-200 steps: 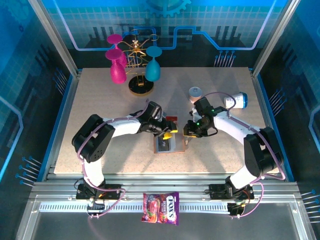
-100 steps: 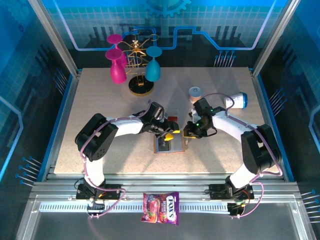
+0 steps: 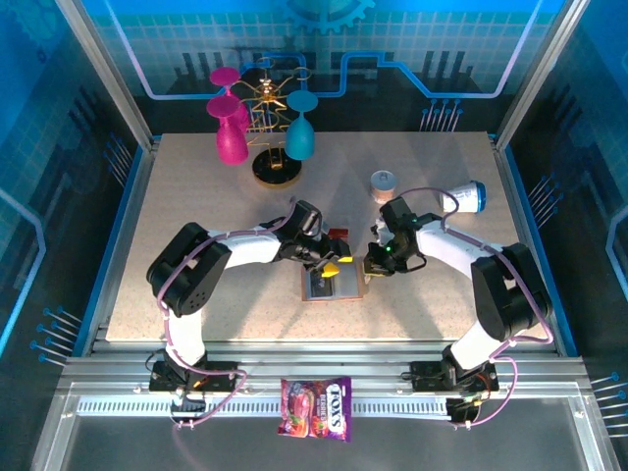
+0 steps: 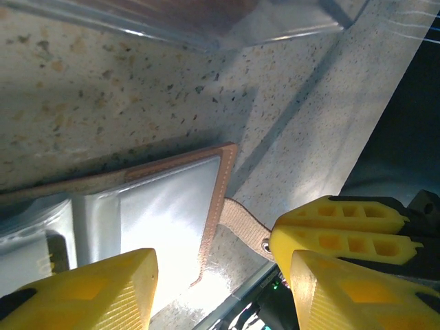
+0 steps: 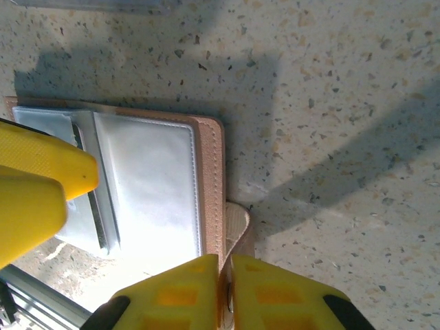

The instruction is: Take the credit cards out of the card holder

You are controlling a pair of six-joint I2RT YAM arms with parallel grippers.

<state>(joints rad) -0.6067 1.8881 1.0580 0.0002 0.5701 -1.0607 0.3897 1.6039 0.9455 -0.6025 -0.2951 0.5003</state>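
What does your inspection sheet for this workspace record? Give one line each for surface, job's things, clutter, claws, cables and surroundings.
Surface: speckled beige tabletop, shadowed by the arms.
Job's things: tan leather-like folding card holder lies open, grey-blue pockets up; small red card-like piece behind it, too small to confirm.
Clutter: pink and teal glasses on a gold rack; peach jar with a pale blue-grey lid; white-and-blue bottle on its side; purple-red candy bag on the front rail.
Claws: left claw open over the holder; right claw shut on the holder's strap tab.
Cables: lilac cables loop along both arms.
Surroundings: blue-lit panel walls, aluminium frame.
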